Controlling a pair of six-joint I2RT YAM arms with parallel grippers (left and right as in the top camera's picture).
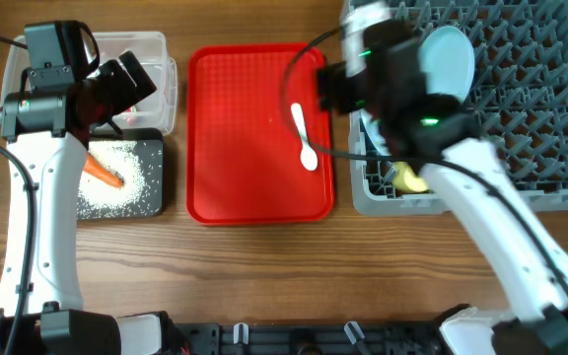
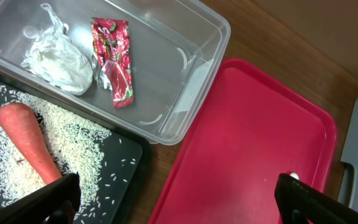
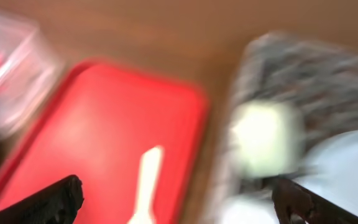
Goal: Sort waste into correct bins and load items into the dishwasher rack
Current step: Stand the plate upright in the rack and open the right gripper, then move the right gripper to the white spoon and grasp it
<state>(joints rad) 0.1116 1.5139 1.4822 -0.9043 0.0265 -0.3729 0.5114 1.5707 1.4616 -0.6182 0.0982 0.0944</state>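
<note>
Wooden table [image 1: 264,266] — clear tub [image 1: 152,44] | black tray [image 2: 123,163] | red tray [image 1: 245,128] | grey rack [image 1: 540,108]

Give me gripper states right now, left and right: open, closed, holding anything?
Left gripper: open, holding nothing.
Right gripper: open, nothing between them, though the view is blurred.

White links [image 1: 59,212], blk joints [image 1: 52,57], cables [image 1: 32,227], green LEDs [image 1: 428,122], blk L claw [image 2: 180,200]

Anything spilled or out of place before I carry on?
Nothing spilled: the rice lies inside the black tray. Only the spoon stands out, lying alone on the red tray, not in the rack.
</note>
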